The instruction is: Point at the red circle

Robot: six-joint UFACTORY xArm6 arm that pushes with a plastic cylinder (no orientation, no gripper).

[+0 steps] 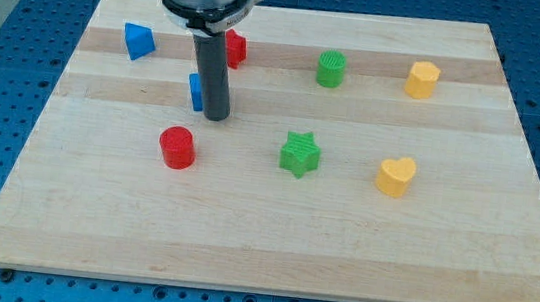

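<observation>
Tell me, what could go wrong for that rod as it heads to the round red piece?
My tip sits right beside a partly hidden blue block; sliding off could nudge it. The red circle is close, so overshooting might shove it rather than point. Another red block behind the rod could be mistaken for the target.

On the wooden board [270,242] we count eight blocks in four colours, two of each. Two are red: a red circle [177,148] and a second red block [235,48] nearer the board's top edge, partly hidden. Two are blue: a blue triangular block [138,41] and a blue block [196,91] mostly hidden. Two are green: a green star [300,154] and a green round block [331,69]. Two are yellow: a yellow heart [396,176] and a yellow block [421,79].
</observation>
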